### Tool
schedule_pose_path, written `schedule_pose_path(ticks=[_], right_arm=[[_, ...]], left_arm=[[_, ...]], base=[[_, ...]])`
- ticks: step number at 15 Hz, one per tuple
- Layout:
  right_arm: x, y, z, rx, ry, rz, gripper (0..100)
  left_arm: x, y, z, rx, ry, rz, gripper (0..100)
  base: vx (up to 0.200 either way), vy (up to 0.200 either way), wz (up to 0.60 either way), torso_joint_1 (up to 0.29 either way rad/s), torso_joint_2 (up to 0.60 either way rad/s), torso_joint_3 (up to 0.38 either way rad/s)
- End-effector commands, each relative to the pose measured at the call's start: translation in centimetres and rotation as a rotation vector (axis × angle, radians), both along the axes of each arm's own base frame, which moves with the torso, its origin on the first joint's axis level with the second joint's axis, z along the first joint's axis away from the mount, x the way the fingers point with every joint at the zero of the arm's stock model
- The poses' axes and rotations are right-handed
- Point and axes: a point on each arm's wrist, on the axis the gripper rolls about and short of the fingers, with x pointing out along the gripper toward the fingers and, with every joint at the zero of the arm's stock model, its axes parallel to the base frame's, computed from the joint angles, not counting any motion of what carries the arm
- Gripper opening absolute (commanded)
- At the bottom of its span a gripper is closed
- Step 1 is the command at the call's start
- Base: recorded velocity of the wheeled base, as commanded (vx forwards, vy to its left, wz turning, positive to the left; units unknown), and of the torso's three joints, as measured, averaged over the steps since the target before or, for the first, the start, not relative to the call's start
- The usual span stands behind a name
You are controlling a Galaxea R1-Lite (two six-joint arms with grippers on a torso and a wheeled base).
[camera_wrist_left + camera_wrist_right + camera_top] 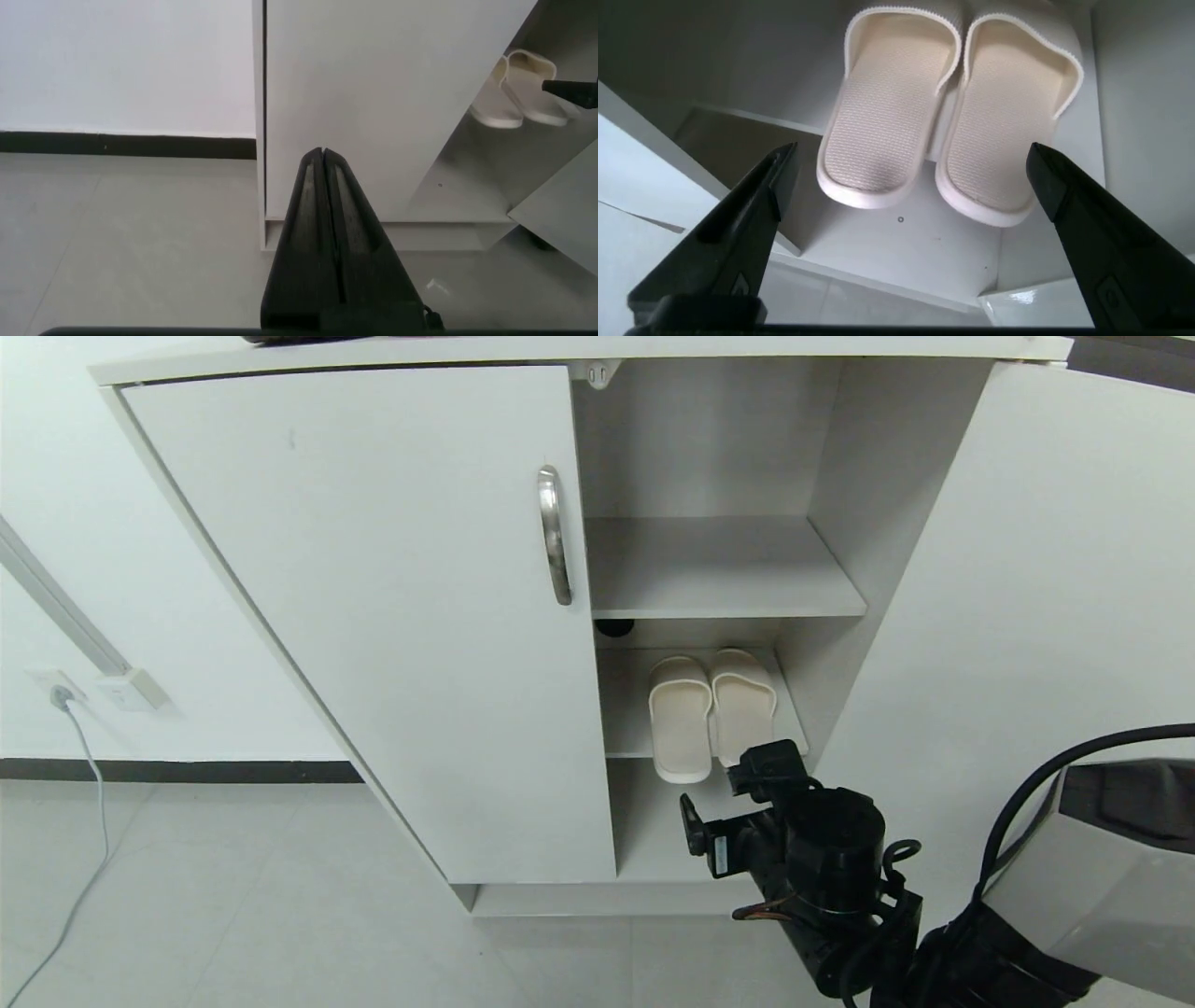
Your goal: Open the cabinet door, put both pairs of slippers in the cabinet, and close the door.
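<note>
One pair of cream slippers lies side by side on the middle shelf of the white cabinet, heels at the shelf's front edge. The cabinet's right door stands swung open; the left door, with a metal handle, is closed. My right gripper hangs just in front of and a little below the slippers, open, nothing between its fingers. My left gripper is shut and empty, low in front of the closed door, with the slippers off to its side.
The upper shelf and bottom compartment hold nothing. A small dark round object sits under the upper shelf. A wall socket with a cable is at far left. Tiled floor lies open before the cabinet.
</note>
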Motion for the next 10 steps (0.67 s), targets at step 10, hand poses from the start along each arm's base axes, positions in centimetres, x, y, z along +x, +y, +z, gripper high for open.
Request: schedule_pose_path(ticks=[10], right_arm=[[0.12, 0.11, -0.87, -0.009, 0.008, -0.003, 100]], left_arm=[[0.01, 0.0, 0.0, -0.002, 0.001, 0.002, 0]], base=[[-0.04, 0.0, 0.0, 0.0, 0.0, 0.0]])
